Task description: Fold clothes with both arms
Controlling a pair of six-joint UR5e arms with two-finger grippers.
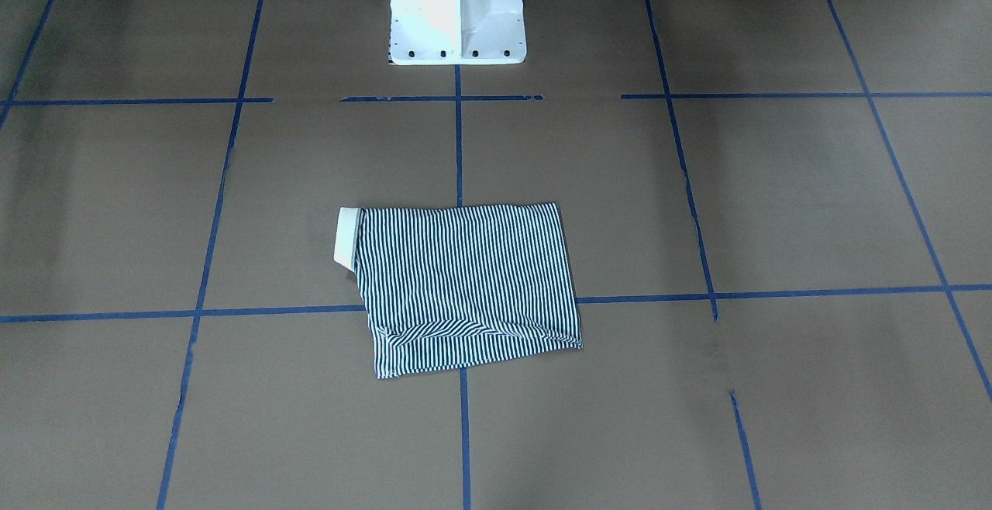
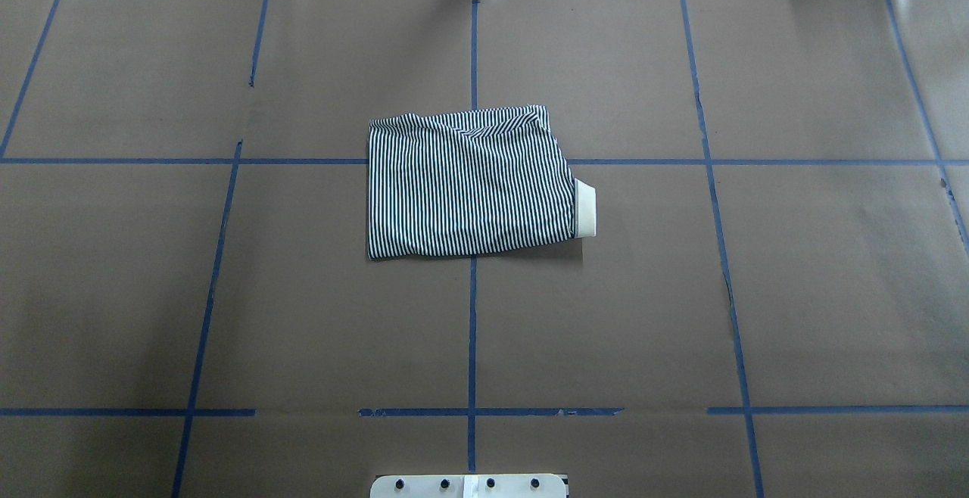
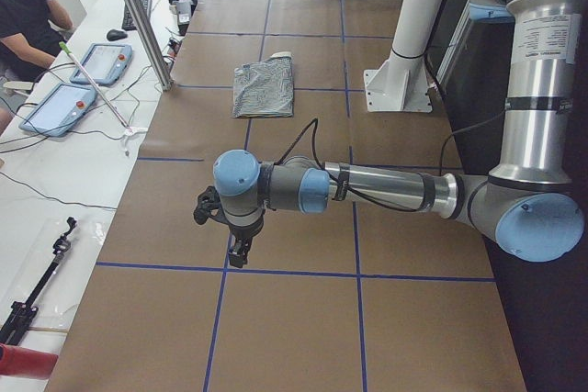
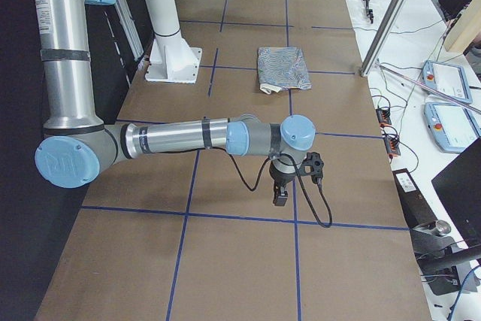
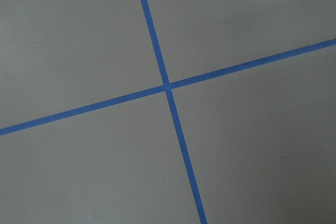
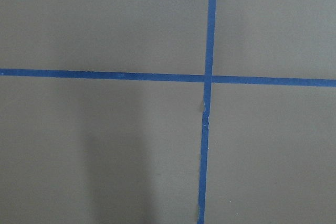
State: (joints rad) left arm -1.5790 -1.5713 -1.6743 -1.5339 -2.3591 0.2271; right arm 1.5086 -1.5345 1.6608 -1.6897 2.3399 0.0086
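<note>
Pedestal: the white pedestal point(image 1: 457, 10) is bolted to the desk point(image 2: 795, 294) at the robot's edge, on the centre tape line point(image 2: 472, 316).

Left arm: the left arm point(image 3: 386, 190) reaches out over the brown desk at the robot's left end, forearm roughly level and wrist turned down.

Left pincer: the left pincer point(image 3: 239, 254) hangs well above the desk near a tape line. It shows only in the side view, so I cannot tell how far it is spread. Nothing is seen in it.

Left wrist view: only bare brown surface and a crossing of blue tape point(image 5: 167, 86).

Right arm: the right arm point(image 4: 173, 138) mirrors this at the robot's right end, forearm level and wrist down.

Right pincer: the right pincer point(image 4: 280, 199) points down well above the desk. Its spread cannot be told from this side view either, and nothing is seen in it.

Right wrist view: brown surface and another tape crossing point(image 6: 207, 78).

Polo shirt: the striped polo shirt point(image 2: 469, 184) lies flat, folded to a rough rectangle, mid-desk across the centre tape line and well apart from both arms.

Collar: the cream collar point(image 2: 585, 210) sticks out on the robot's right side of the fold.

Fold ridge: a band of slanted stripes runs along the shirt's far edge.

Beyond the desk: a seated person point(image 3: 28, 6) beside two blue-edged pendants point(image 3: 57, 109).
</note>
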